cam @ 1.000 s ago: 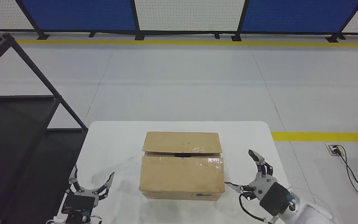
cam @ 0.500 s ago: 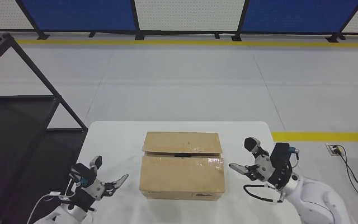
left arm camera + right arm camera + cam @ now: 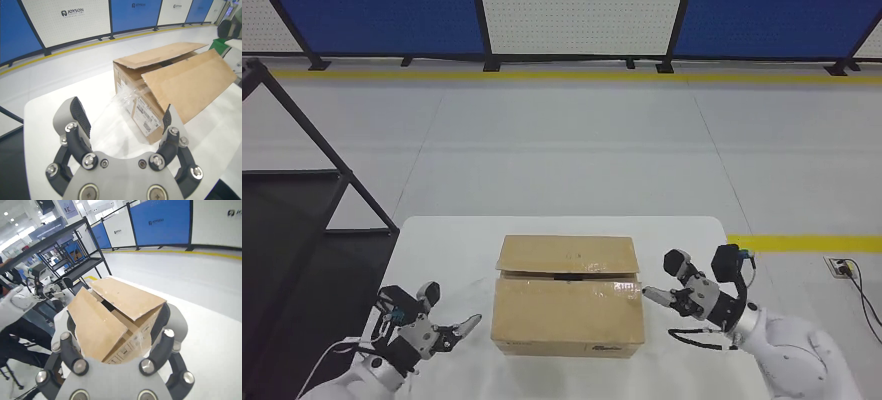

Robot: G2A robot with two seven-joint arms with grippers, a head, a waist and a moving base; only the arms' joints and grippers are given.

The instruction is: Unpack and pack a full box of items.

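A brown cardboard box (image 3: 567, 305) sits mid-table, its two top flaps lying loosely over it with a dark gap between them. My left gripper (image 3: 449, 308) hovers open just off the box's left end; the left wrist view has the box (image 3: 170, 85) ahead of the spread fingers (image 3: 79, 113), clear tape trailing from its near end. My right gripper (image 3: 660, 277) is open close to the box's right end. In the right wrist view the box (image 3: 113, 306) lies between the wide-apart jaws of this gripper (image 3: 115, 323), one flap hiding part of a finger.
The white table (image 3: 442, 250) has bare room on all sides of the box. A black metal shelf rack (image 3: 292, 230) stands beside the table's left edge. Blue and white partition panels (image 3: 582, 25) line the far floor.
Both arms came in from the table's front corners towards the box ends. The left gripper moved right, the right gripper moved left. Both stayed open.
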